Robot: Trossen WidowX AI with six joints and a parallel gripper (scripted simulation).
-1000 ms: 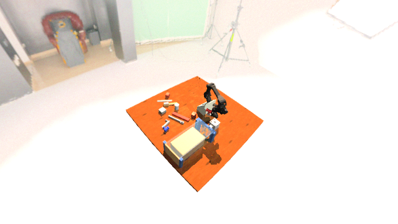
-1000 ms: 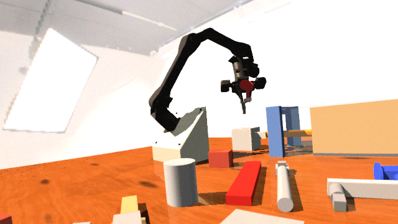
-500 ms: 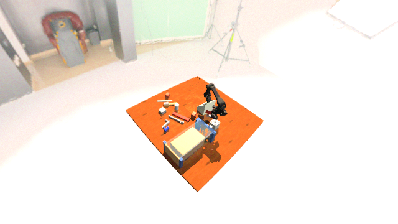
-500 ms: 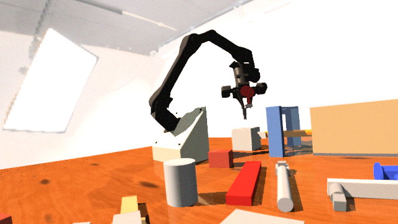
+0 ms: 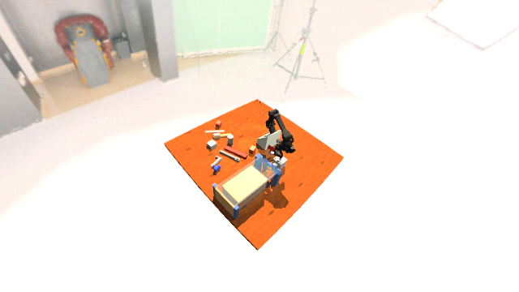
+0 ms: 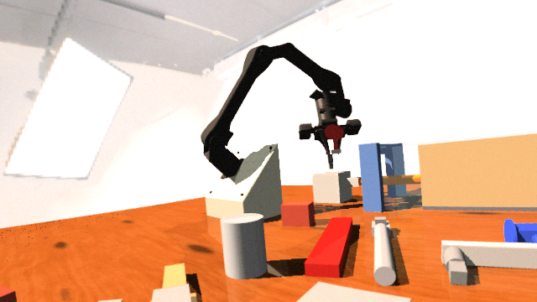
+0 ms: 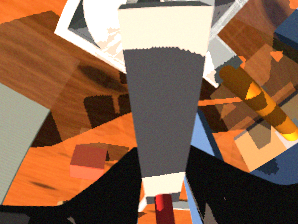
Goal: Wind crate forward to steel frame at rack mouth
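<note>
My gripper [image 5: 280, 152] [image 7: 160, 152] is shut on the winch handle, a grey crank bar [image 7: 162, 110] with a red knob [image 6: 334, 132]. It holds the handle just above the pale winch [image 5: 280, 162] [image 6: 326, 188] [image 7: 102, 35]. A thin dark tip points down close over the winch top; the key and round hole are hidden, so I cannot tell if they meet. The cream-topped crate [image 5: 245, 184] [image 6: 478, 172] sits flat in the clear-panelled cubby. A gap shows between its front and the blue frame [image 5: 277, 179] [image 6: 371, 178]. The orange strap [image 6: 400, 179] [image 7: 260, 102] spans it.
A red block [image 5: 252, 150] [image 6: 297, 214] [image 7: 88, 158] lies near the robot base [image 5: 268, 140] [image 6: 262, 193]. A red bar [image 5: 235, 152] [image 6: 329, 247], a grey rod [image 5: 229, 156] [image 6: 383, 253], a blue piece [image 5: 216, 168] [image 6: 526, 232] and a grey cylinder [image 5: 230, 139] [image 6: 244, 249] are farther off.
</note>
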